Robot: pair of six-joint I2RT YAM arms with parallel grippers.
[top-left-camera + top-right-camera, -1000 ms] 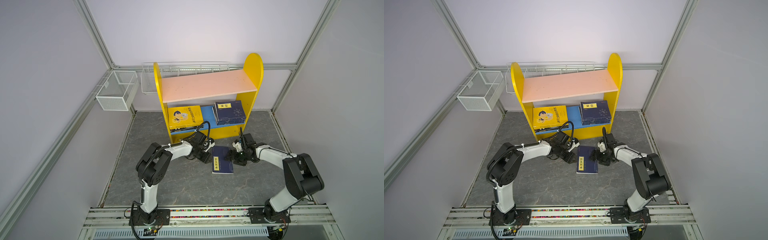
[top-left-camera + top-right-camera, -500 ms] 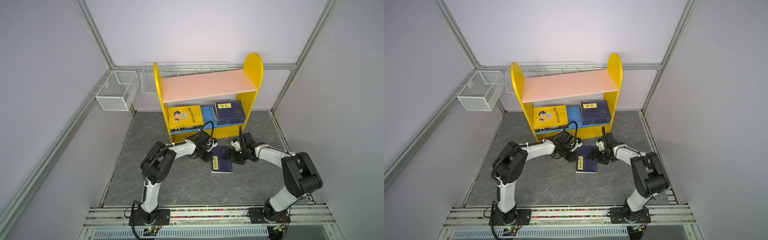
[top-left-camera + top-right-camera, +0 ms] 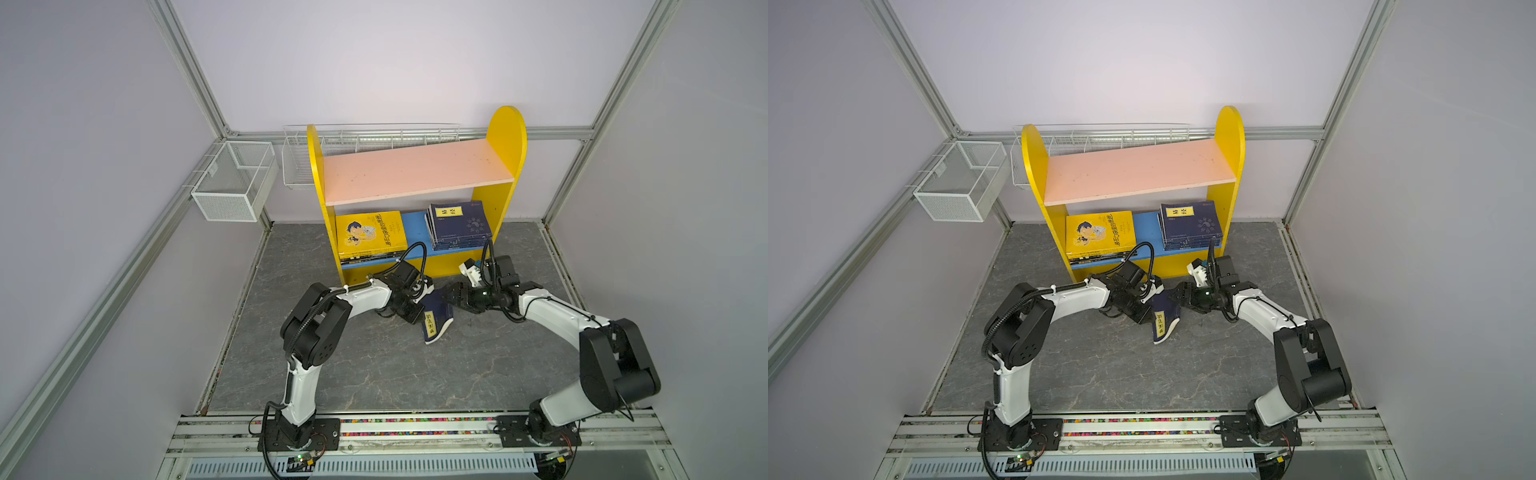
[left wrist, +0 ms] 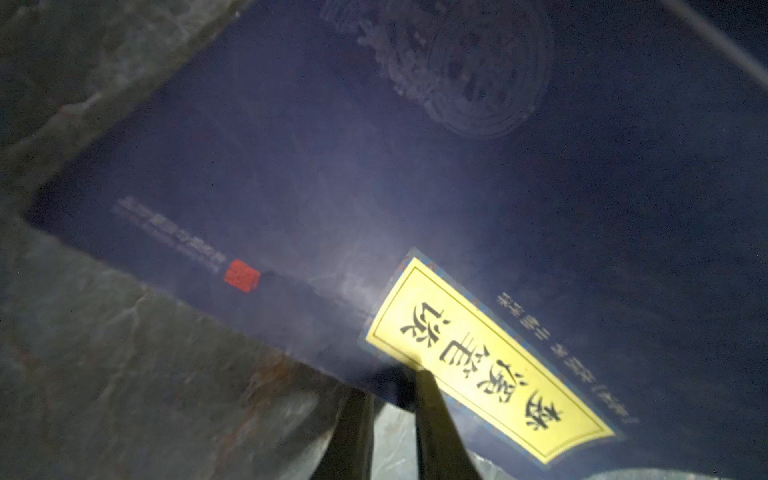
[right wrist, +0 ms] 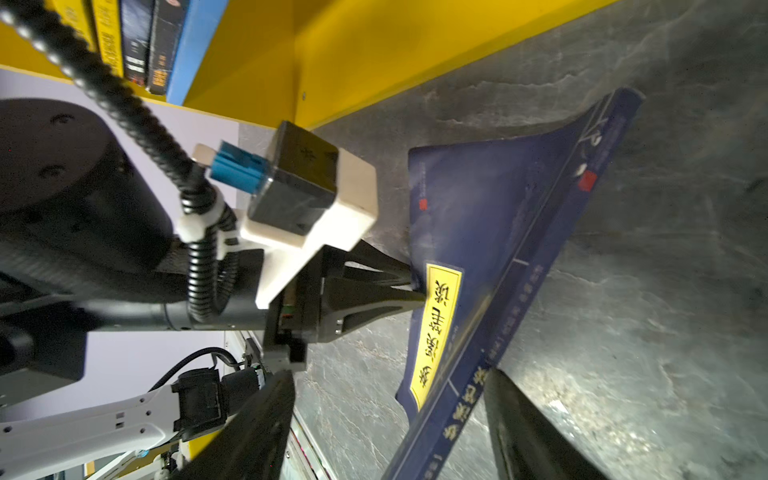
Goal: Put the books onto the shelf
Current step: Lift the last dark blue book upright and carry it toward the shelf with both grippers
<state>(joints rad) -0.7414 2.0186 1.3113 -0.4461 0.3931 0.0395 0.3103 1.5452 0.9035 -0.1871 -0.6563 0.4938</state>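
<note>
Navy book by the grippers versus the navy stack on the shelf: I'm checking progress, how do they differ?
The loose book is tilted up, pinched by the left gripper; the navy stack lies flat on the blue board. Loose book bends; the stack looks straight. Both carry yellow labels.

The shelf (image 3: 415,174) stands at the back of the table (image 3: 374,365), with a wire basket (image 3: 297,166) behind it and a second basket (image 3: 232,183) on the left wall. On its lower board (image 3: 415,232) lie a left stack (image 3: 370,235) and a right stack (image 3: 457,224). In front of the shelf, a loose book (image 3: 436,320) tilts between the left claw (image 5: 417,286) and the right claw (image 5: 388,376).
</note>
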